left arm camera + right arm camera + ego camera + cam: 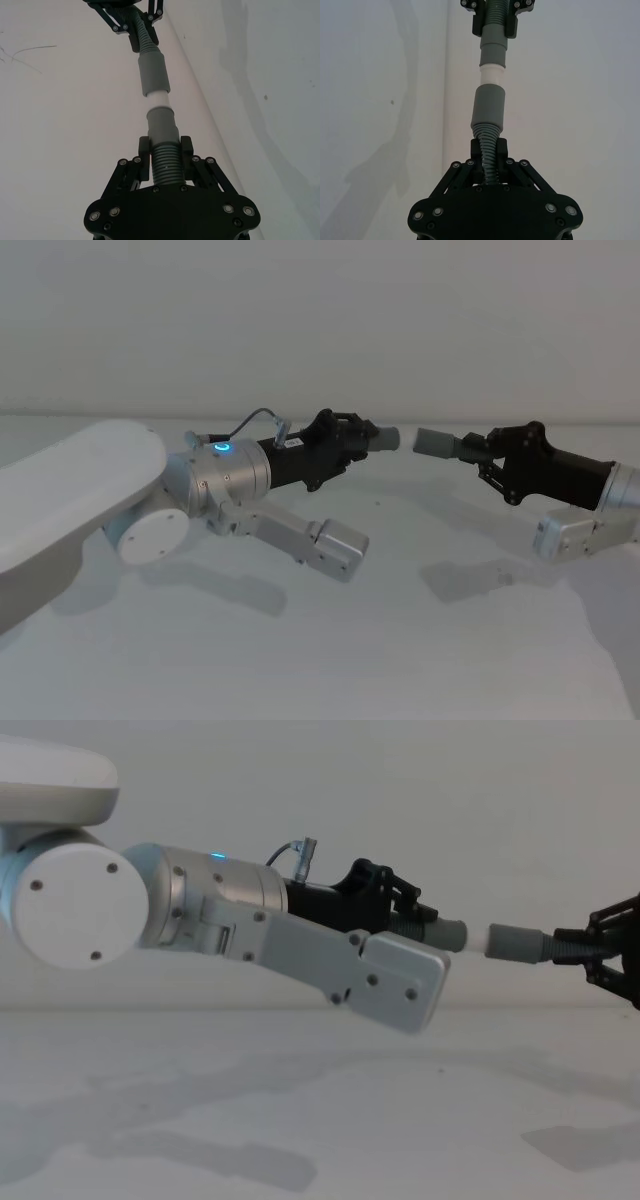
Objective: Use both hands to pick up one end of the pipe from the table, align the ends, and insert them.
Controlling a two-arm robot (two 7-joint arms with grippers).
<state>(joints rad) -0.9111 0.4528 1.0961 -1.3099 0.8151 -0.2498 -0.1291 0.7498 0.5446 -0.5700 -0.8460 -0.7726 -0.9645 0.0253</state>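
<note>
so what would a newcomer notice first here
Two black grippers face each other in mid-air above the white table, each shut on a ribbed grey pipe piece: the left gripper and the right gripper. Their smooth ends point at each other, roughly in line, a white pipe section between them.

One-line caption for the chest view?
Left end effector and right end effector hold two grey pipe ends facing, white pipe section between, above the table.

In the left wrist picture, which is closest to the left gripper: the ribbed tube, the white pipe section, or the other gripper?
1. Ribbed tube, clamped between the left gripper fingers.
2. White pipe section, midway between both smooth grey ends.
3. Right gripper, farthest, holding the other piece.
</note>
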